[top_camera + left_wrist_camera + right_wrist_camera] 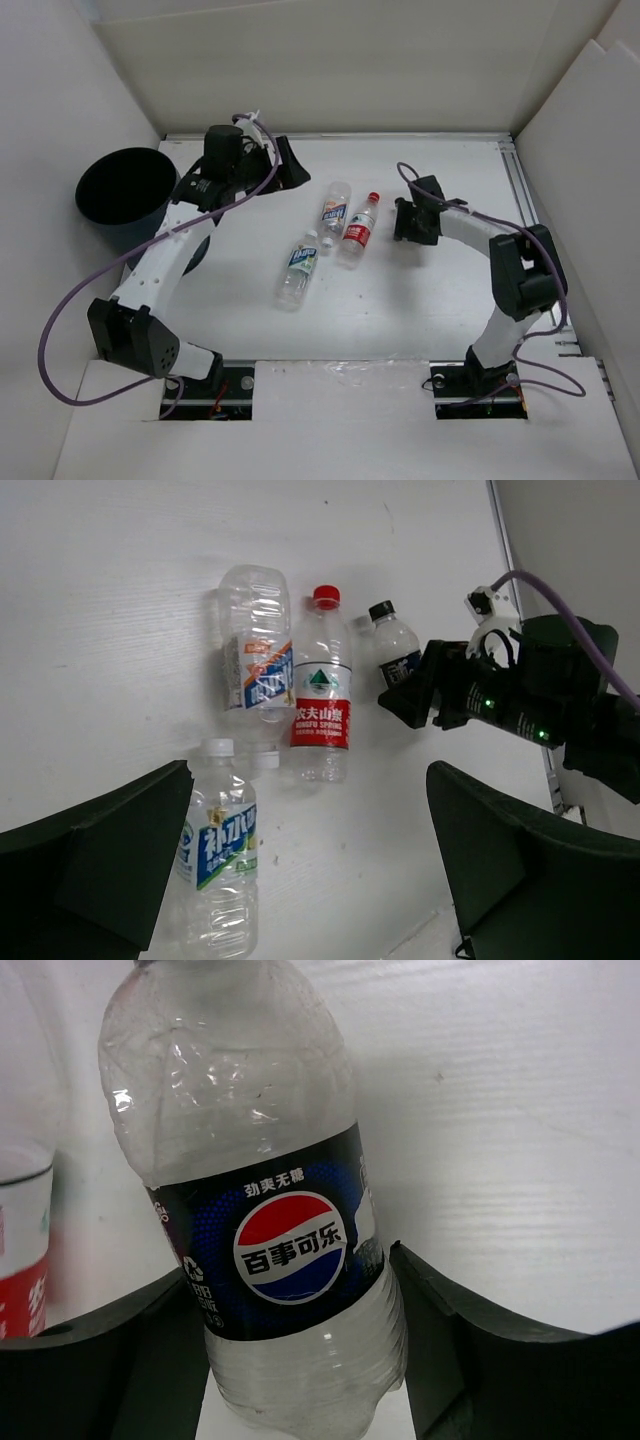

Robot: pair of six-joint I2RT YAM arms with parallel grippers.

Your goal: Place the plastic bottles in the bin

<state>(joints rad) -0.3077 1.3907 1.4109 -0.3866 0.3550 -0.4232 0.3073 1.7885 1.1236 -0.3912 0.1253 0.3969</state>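
The dark bin [125, 195] stands at the table's far left edge. Three clear plastic bottles lie mid-table: one with a blue-white label [335, 208] [257, 650], a red-capped one with a red label [360, 230] [322, 695], and a white-capped one [298, 268] [220, 855]. My left gripper [290, 165] [310, 880] hangs open above them, holding nothing. My right gripper [410, 222] [300, 1360] is shut on a dark-label, dark-capped bottle [270, 1210] [397, 652], which the gripper hides in the top view. The green bottle is out of view.
White walls enclose the table on the far, left and right sides. A metal rail [522, 200] runs along the right edge. Purple cables [60, 310] loop off both arms. The right arm [540, 695] reaches in beside the bottles.
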